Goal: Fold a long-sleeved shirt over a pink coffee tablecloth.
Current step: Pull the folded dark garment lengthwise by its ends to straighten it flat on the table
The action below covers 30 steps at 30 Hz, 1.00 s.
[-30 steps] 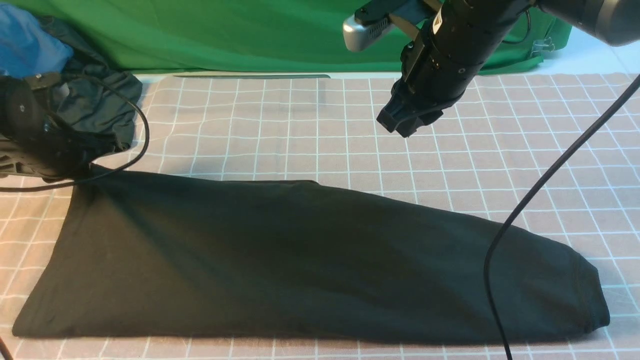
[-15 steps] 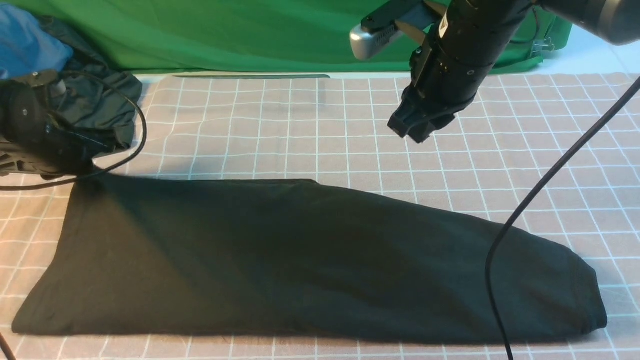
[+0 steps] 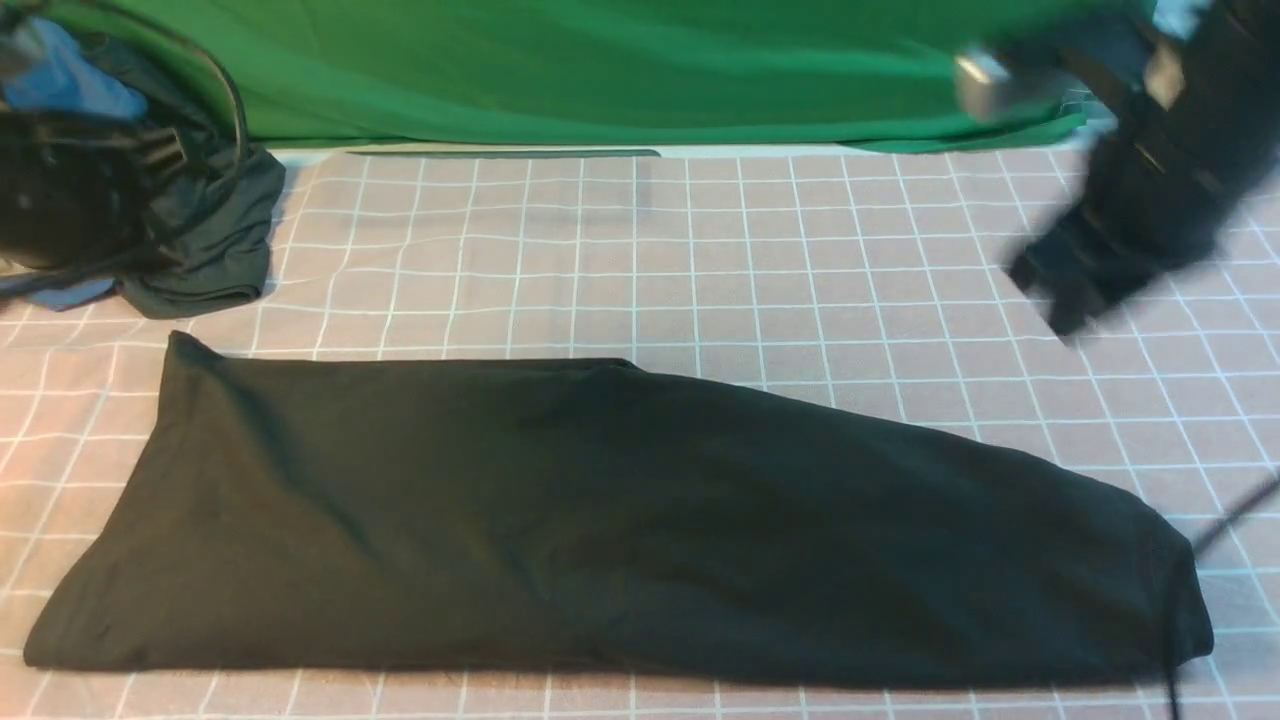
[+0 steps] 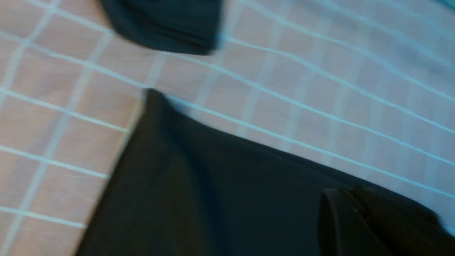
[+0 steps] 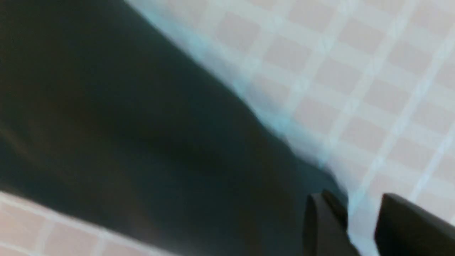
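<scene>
- Closest to the camera is the long-sleeved shirt [image 3: 620, 520]. It's folded into one long black band lying flat across the near part of the table, wide at the left end and tapering toward the right.
- The far-left corner of the band pokes up into a little point, and the right end has a rounded hem.
- A thin black cable [image 3: 1232, 512] crosses the near right corner, just past the narrow end.
- Under all of it is the pink coffee tablecloth [image 3: 700, 250]. Its white grid is mostly flat, with a few ripples toward the back left.
- The right gripper [image 5: 355, 213] is pretty blurry in the front view, hanging over bare cloth at the right, beyond the band. In the wrist view its two fingers stand apart with a modest gap and only the grid shows through it, so it's holding nothing.
- The left gripper [image 4: 346, 199] is way over on the left. In the wrist view its fingers are pressed together with no cloth between them, near that pointy corner. They don't touch the fabric.
- Behind the left arm there's a smaller dark garment [image 3: 215, 240] bunched up with some blue cloth [image 3: 70, 85], lying close to the band but apart from it.
- Farthest back, a green backdrop [image 3: 600, 70] runs along the whole rear edge.
</scene>
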Each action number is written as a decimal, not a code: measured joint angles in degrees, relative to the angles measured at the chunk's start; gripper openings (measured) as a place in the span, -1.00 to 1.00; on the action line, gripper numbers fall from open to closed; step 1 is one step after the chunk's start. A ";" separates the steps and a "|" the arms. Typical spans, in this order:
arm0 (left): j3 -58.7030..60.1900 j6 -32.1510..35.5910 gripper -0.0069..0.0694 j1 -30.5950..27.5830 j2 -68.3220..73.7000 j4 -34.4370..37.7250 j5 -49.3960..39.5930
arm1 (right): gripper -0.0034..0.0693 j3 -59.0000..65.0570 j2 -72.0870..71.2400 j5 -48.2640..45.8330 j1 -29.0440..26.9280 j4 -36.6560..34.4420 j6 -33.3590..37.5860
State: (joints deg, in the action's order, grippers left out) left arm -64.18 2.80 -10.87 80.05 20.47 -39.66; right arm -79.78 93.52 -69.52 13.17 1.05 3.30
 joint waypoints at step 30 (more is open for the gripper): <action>28.04 8.13 -0.79 0.00 -28.98 12.94 -4.34 | -0.07 20.20 10.67 14.87 -8.51 -5.06 0.60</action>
State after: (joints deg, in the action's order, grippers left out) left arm -36.14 10.93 -10.87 51.07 33.41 -44.00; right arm -59.58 104.19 -54.65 4.66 -4.01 3.91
